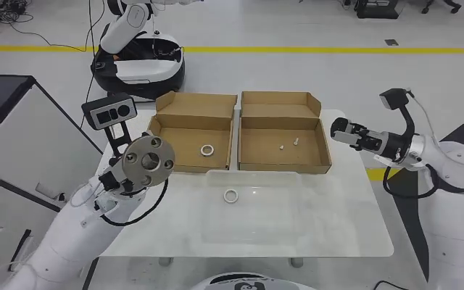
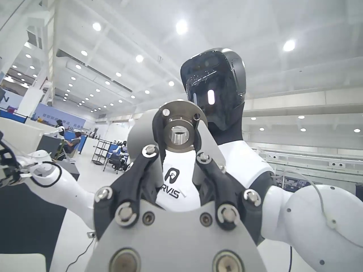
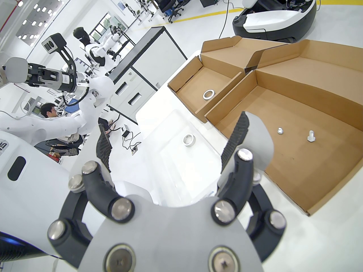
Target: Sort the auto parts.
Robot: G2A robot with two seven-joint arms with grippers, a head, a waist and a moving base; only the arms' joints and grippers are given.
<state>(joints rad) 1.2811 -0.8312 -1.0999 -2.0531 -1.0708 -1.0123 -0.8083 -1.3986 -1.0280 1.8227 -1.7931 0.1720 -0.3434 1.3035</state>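
White table (image 1: 348,217), near: silver metal ring (image 1: 231,195) in clear plastic tray (image 1: 286,233). Left claw (image 2: 176,135) clamped on round holed steel flange (image 1: 148,161), raised at table's left edge; right claw (image 3: 171,125) spread, empty. Beyond, brown cardboard boxes (image 1: 181,145). Best: lower flange deep into box, clear wall, then release.

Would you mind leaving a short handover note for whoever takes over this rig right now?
Left gripper: shut on the flange, held up at the table's left side.
Right gripper: open, empty, beside the right box.
Done: first ring lies in the left box; two bolts lie in the right box.
Left: second ring in the clear tray, plus the flange in hand, not yet boxed.
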